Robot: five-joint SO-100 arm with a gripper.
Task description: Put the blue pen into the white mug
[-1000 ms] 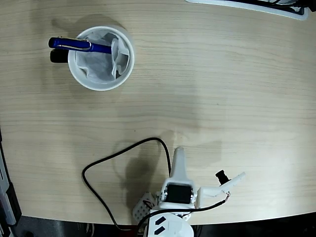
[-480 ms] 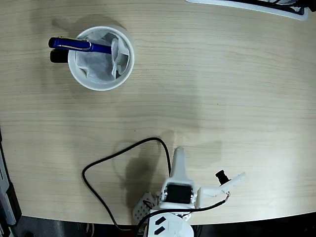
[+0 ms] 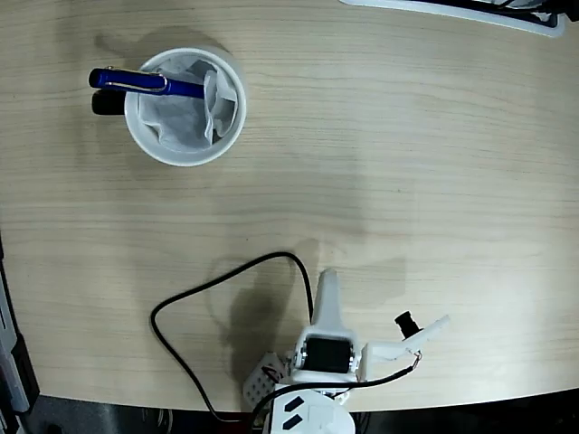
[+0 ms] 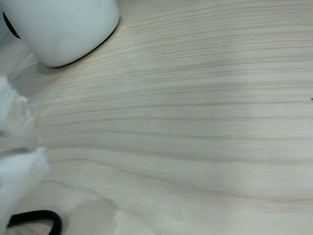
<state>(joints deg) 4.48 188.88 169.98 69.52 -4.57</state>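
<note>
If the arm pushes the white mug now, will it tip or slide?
The white mug looks squat and broad, so it would probably slide on the smooth table. The blue pen leans over its rim and might wobble or fall out.

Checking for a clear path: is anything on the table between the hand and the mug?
Nothing visible does. In the fixed view bare wood lies between the hand and the mug, whose rim already carries the pen.

It looked like an office or lab desk. A pale wood-grain laminate tabletop (image 3: pixel 407 163) filled the frame. A loose black cable (image 3: pixel 194 298) lay at the lower centre.
</note>
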